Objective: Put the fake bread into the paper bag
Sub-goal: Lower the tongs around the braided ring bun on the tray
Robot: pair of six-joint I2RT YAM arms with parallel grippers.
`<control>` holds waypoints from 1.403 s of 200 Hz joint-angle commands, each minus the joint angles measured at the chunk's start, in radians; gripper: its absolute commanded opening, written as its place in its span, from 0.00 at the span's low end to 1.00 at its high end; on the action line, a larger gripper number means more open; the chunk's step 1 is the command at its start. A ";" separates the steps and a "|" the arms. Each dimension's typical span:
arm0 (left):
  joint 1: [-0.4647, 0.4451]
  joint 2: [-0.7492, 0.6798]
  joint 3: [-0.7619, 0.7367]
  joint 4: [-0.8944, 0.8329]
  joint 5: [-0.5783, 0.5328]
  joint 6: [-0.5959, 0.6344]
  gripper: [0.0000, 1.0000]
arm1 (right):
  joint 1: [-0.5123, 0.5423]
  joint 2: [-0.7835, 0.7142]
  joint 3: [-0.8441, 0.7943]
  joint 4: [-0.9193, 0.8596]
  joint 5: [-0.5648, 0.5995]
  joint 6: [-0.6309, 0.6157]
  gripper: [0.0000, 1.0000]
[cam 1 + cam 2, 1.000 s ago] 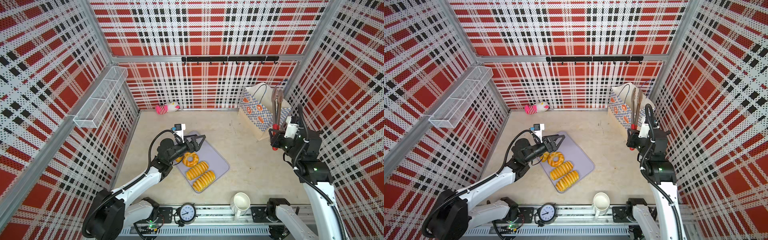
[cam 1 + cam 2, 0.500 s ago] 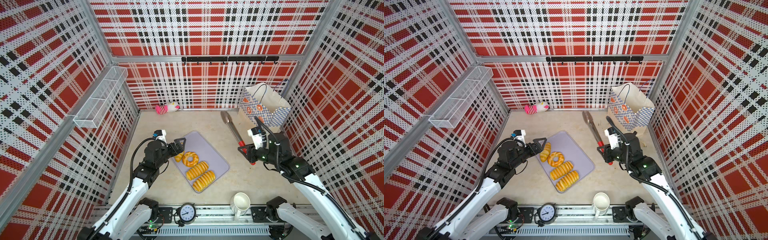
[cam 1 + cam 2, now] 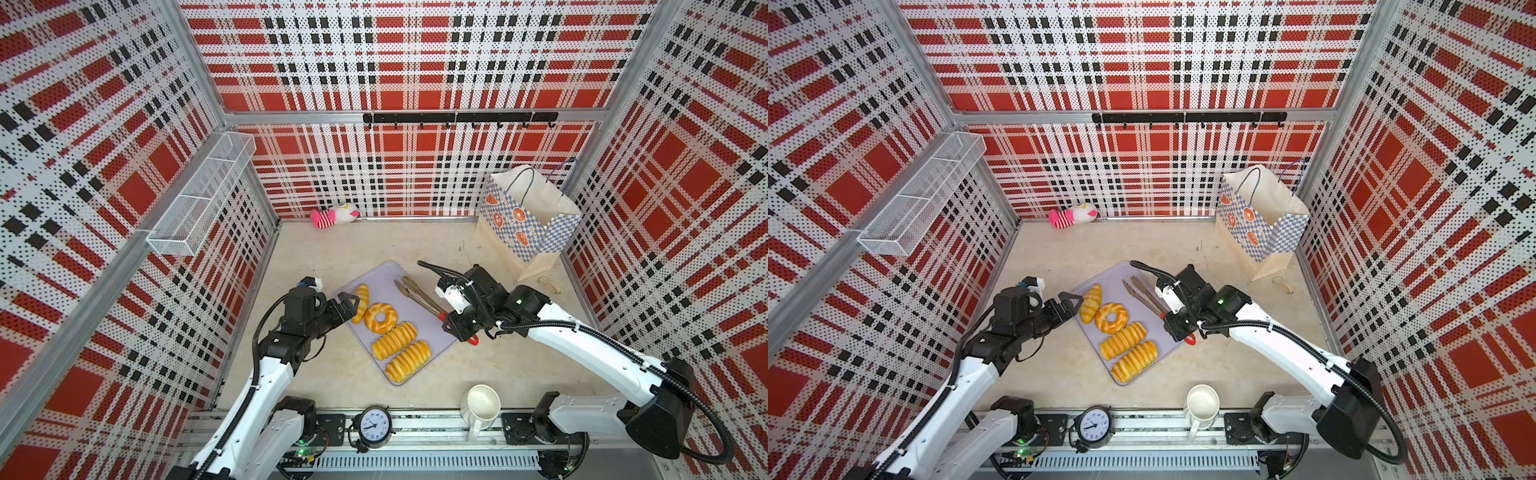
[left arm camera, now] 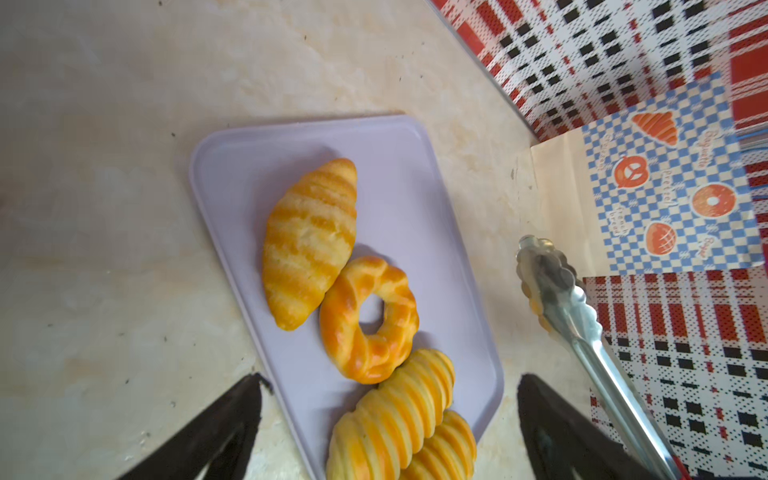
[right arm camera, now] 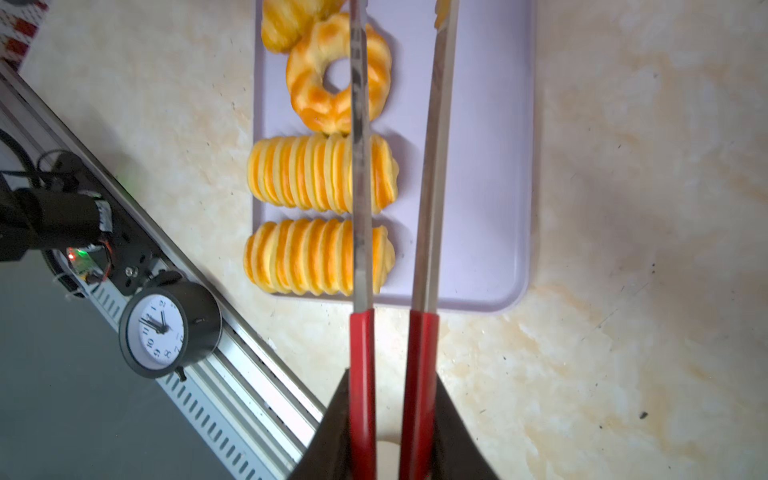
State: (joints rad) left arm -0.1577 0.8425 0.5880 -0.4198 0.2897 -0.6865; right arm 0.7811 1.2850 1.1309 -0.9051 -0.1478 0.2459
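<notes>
In both top views a lilac tray point(image 3: 440, 336) carries the fake bread: a croissant point(image 3: 360, 302), a ring doughnut point(image 3: 380, 318) and two ridged loaves point(image 3: 394, 340) point(image 3: 408, 360). My right gripper point(image 3: 453, 322) is shut on the red handles of metal tongs point(image 3: 419, 293). Their tips hang apart over the tray's far side, holding nothing. My left gripper point(image 3: 348, 301) stands open at the tray's left edge, beside the croissant point(image 4: 309, 243). The paper bag point(image 3: 528, 216) stands upright and open in the back right corner.
A pink-and-white plush toy point(image 3: 334, 215) lies against the back wall. At the front edge, a white jug point(image 3: 480, 405) and a small clock point(image 3: 375, 428) stand by the rail. A wire basket point(image 3: 203, 195) hangs on the left wall.
My right arm has swung from the bag down to the tray, with the tongs still in its grip. My left gripper has drawn back to the tray's left edge.
</notes>
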 commanded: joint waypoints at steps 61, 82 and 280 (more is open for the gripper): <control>-0.045 0.068 0.001 -0.088 0.095 0.039 0.98 | 0.029 0.096 0.072 -0.081 -0.050 -0.081 0.26; -0.069 0.082 0.000 -0.088 0.094 0.036 0.98 | 0.036 0.147 0.099 -0.078 -0.069 -0.103 0.25; -0.078 0.030 -0.007 -0.085 0.083 0.024 0.98 | 0.064 0.349 0.217 -0.045 0.020 -0.152 0.25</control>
State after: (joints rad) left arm -0.2298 0.9035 0.5877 -0.5034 0.3782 -0.6689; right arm 0.8337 1.6249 1.3140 -0.9775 -0.1680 0.1127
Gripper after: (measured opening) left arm 0.982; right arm 0.246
